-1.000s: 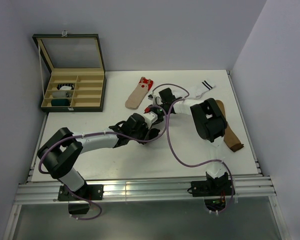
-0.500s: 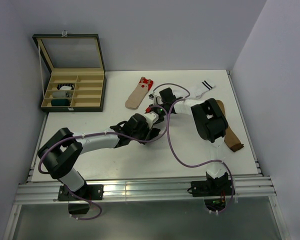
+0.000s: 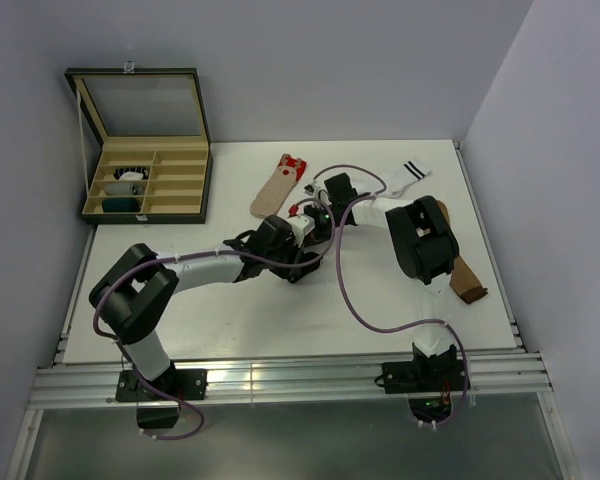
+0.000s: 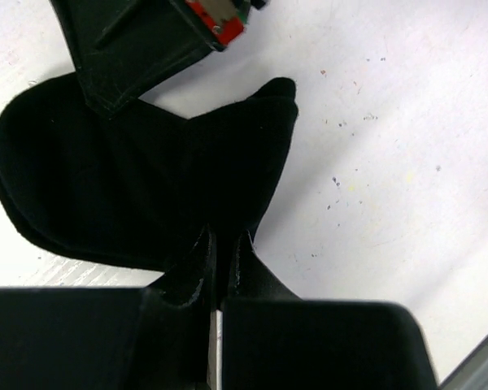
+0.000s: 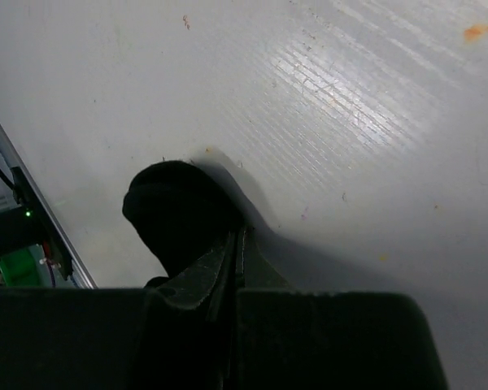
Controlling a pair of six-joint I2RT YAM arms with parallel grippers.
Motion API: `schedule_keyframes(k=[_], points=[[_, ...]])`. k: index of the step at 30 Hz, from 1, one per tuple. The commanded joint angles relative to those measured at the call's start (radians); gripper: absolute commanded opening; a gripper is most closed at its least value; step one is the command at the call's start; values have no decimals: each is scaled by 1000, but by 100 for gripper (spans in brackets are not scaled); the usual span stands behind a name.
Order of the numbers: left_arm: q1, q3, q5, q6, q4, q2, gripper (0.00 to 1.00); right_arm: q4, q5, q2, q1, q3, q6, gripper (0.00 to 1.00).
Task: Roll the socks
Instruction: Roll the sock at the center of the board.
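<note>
at mid-table (image 3: 280, 305), left fingers (image 4: 187, 280) and right fingers (image 5: 202, 275) pinch the black sock (image 4: 106, 187).

The top camera looked down from high behind the near edge of the table (image 3: 230, 330), taking in all of it. The 2 wrist cameras sat very close above the tabletop, each facing past its own jaws, and both showed the black sock (image 4: 106, 187).
</note>
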Motion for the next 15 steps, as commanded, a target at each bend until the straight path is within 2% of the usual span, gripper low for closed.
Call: schedule_keyframes(k=[1,4,10,13,15], points=[[32,1,97,-46,-113,53,1,23,182,-5,-31,-16,-29,0],[55,12,109,-66,-124,75,1,44,185,-21,-34,-30,-3,6],[112,6,166,-95,-118,102,1,92,216,-146,-59,-59,71,50],[147,8,204,-105,-112,128,1,109,271,-223,-82,-72,124,61],[167,11,224,-115,-109,139,1,129,326,-263,-94,-95,158,62]])
